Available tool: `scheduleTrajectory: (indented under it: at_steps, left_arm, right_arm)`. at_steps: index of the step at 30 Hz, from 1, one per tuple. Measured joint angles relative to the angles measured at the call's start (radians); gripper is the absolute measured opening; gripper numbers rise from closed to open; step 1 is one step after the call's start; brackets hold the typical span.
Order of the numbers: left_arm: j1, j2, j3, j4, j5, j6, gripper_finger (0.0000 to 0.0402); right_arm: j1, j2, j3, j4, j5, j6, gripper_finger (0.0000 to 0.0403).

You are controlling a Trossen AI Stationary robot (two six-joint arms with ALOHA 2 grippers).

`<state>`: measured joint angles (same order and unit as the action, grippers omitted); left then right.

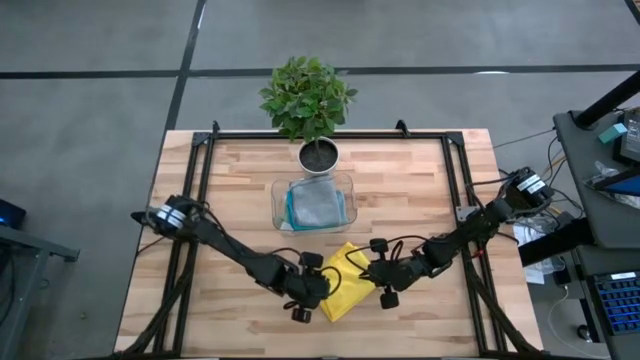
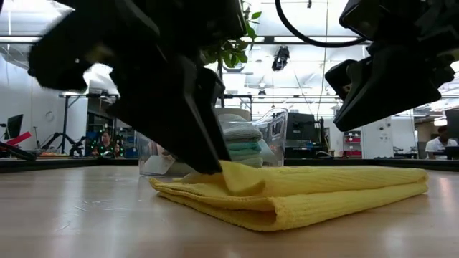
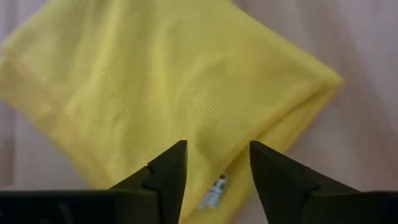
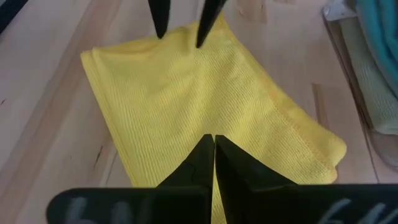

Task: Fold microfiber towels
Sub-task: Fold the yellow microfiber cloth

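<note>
A yellow microfiber towel point(image 1: 350, 288) lies folded flat on the wooden table, near its front edge; a white label point(image 3: 214, 193) shows at one edge. My left gripper point(image 3: 217, 150) stands open at the towel's left corner, slanting down from the left. My right gripper point(image 4: 214, 140) is shut and hangs a little above the towel's right part point(image 2: 358, 183), touching nothing. Other folded towels point(image 1: 318, 203), grey, light blue and teal, lie stacked in the clear tray point(image 1: 278, 205) behind. My left gripper has its open fingertips point(image 4: 159, 28) at the yellow towel's left corner point(image 2: 233, 173), coming slanting down from the table's left. Nothing is pinched between them. In the low view one fingertip point(image 2: 209, 163) reaches a raised fold there; whether it touches, I cannot tell.
A potted plant point(image 1: 308, 95) stands at the far middle of the table, just behind the tray. Black rails point(image 1: 205, 200) run along the table's left and right sides. Bare wood lies to the left and right of the towel.
</note>
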<state>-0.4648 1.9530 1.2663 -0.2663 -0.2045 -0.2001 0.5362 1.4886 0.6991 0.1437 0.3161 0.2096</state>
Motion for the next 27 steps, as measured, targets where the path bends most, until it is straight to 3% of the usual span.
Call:
scheduleTrajectory:
  at_steps: [9, 14, 20, 27]
  left_arm:
    - [0.0, 0.008, 0.0, -0.005, -0.087, -0.002, 0.0153]
    - [0.0, 0.008, -0.002, -0.005, -0.083, -0.002, 0.0107]
    - [-0.003, -0.013, 0.024, -0.005, -0.039, -0.008, 0.0014]
    - [-0.024, -0.022, 0.1, -0.161, -0.037, -0.032, 0.0001]
  right_arm:
    - [0.0, 0.0, -0.002, 0.003, 0.0, -0.001, 0.0009]
    - [0.0, 0.0, -0.002, 0.003, 0.0, -0.001, 0.0009]
    - [0.0, 0.0, -0.002, 0.002, 0.0, -0.002, 0.0009]
    - [0.0, 0.0, -0.002, 0.0, 0.0, -0.011, 0.0009]
